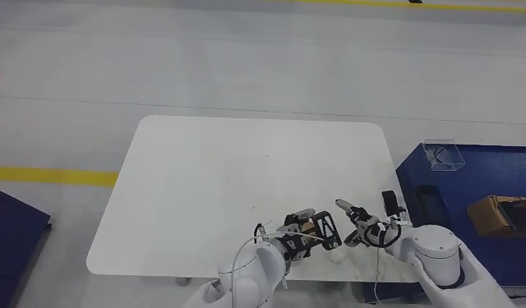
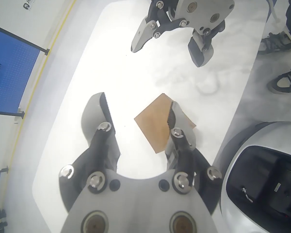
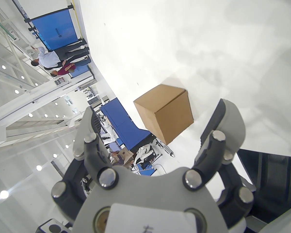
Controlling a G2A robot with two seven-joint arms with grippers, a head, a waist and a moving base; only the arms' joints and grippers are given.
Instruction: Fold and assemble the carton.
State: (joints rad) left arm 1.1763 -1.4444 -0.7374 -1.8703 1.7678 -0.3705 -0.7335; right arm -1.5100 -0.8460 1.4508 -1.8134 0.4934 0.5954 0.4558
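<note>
From the top, the left gripper (image 1: 315, 227) is hiding most of the carton (image 1: 307, 224) near the front edge of the counter (image 1: 205, 193), the right gripper (image 1: 349, 221) hanging beside it. In the left wrist view the right jaws are standing wide and the left ones about half open, one finger (image 2: 177, 120) covering part of the carton. In the right wrist view the carton is sitting closed on the counter.

Both arms lie across the near edge of the tabletop (image 1: 205, 185), close to its near right corner, with the forearms angled inward so the wrists almost meet. The left tool (image 2: 137, 100) points down at the tabletop, its jaws about half open. The right tool (image 3: 156, 109) hangs just beside it, also tipped downward, jaws wide apart. Its ribbed fingers (image 2: 139, 37) face the left tool without touching it.
</note>
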